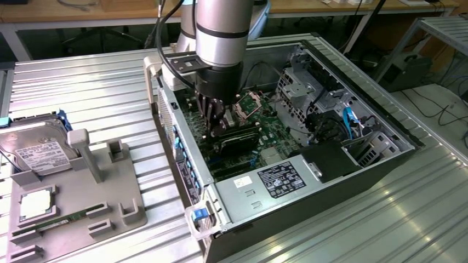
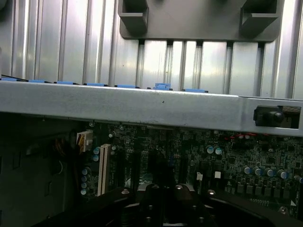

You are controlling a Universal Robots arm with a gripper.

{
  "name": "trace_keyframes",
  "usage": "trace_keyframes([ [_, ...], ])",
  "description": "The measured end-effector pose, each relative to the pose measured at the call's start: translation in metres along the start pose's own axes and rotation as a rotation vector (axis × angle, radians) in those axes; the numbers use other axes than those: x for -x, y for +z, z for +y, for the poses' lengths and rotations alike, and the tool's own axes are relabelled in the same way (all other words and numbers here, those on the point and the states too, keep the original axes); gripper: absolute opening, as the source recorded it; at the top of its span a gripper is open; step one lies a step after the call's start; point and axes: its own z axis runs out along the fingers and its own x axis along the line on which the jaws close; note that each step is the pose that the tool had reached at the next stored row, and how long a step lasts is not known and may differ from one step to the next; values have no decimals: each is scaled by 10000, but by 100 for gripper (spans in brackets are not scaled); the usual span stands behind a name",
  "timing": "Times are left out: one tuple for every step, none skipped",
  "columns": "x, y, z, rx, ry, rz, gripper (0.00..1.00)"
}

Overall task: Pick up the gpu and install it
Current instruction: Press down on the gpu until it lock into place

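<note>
1. The tool (image 1: 218, 118) hangs inside the open computer case (image 1: 380, 123), low over the green motherboard (image 1: 270, 131); its dark fingers (image 1: 213, 112) are pressed together.
2. The gpu (image 1: 238, 141), a dark flat card, lies on the motherboard just below the fingertips; I cannot tell whether the tool touches it.
3. In the wrist view the case's silver wall (image 2: 142, 101) crosses above the motherboard (image 2: 236, 156).
4. At the exterior view's left, a grey holder (image 1: 109, 194) on the ribbed metal worktop (image 1: 95, 93) carries a hard drive (image 1: 40, 150) and a green memory stick (image 1: 66, 219).
</note>
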Motion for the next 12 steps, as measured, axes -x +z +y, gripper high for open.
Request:
trace_keyframes([
  [0, 0, 1, 1, 0, 1, 11],
  [0, 1, 2, 1, -1, 1, 11],
  [0, 3, 3, 0, -2, 2, 11],
  [1, 7, 3, -1, -2, 0, 11],
  [3, 21, 3, -1, -1, 1, 11],
  [5, 34, 3, 0, -1, 4, 11],
  [6, 43, 2, 0, -1, 5, 11],
  [7, 51, 2, 0, 0, 6, 11],
  [8, 58, 2, 0, -1, 6, 11],
  [9, 66, 3, 2, -1, 9, 11],
  [9, 72, 4, 4, -1, 11, 11],
  [11, 80, 4, 5, -1, 12, 11],
])
